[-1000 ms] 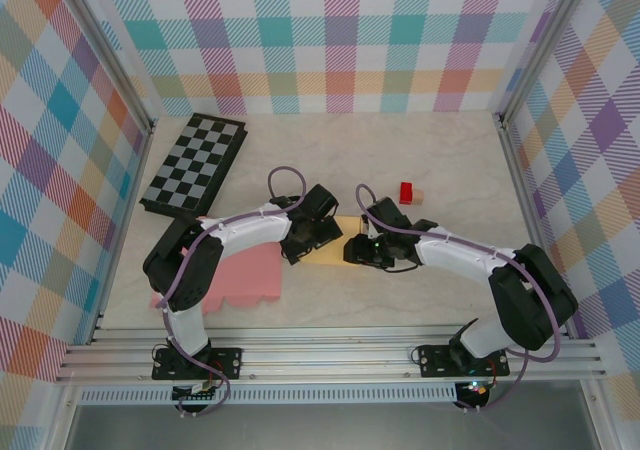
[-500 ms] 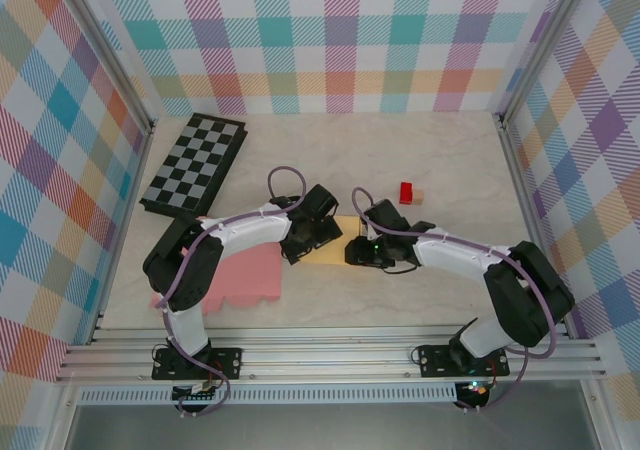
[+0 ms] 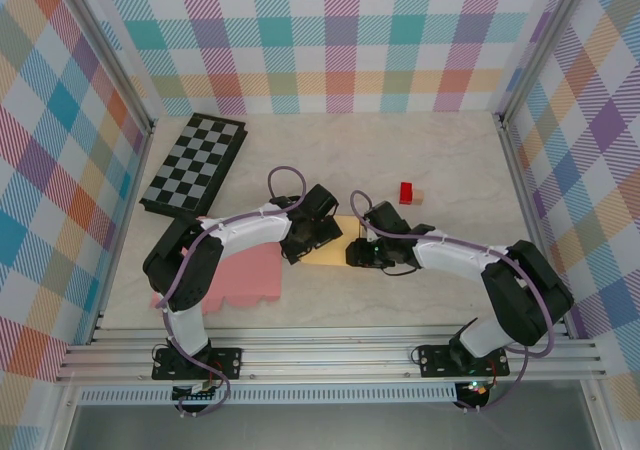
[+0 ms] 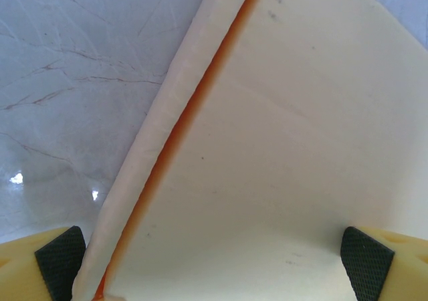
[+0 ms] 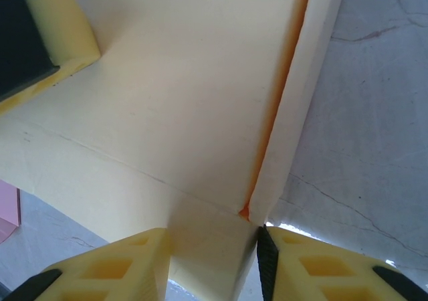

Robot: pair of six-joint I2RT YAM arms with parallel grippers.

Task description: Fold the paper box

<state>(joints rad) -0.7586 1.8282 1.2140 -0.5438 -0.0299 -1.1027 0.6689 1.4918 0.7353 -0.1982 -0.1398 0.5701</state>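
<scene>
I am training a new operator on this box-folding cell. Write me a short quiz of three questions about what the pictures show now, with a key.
1. Multiple choice: what lies between the fingers of the left gripper?
A) a pink sheet
B) a panel of the paper box
C) a red block
2. True or false: the jaws of the left gripper are shut tight.
3. Fill in: in the top view, the chessboard lies at the far ____ of the table.

Key
1. B
2. False: they stand wide open.
3. left
</scene>
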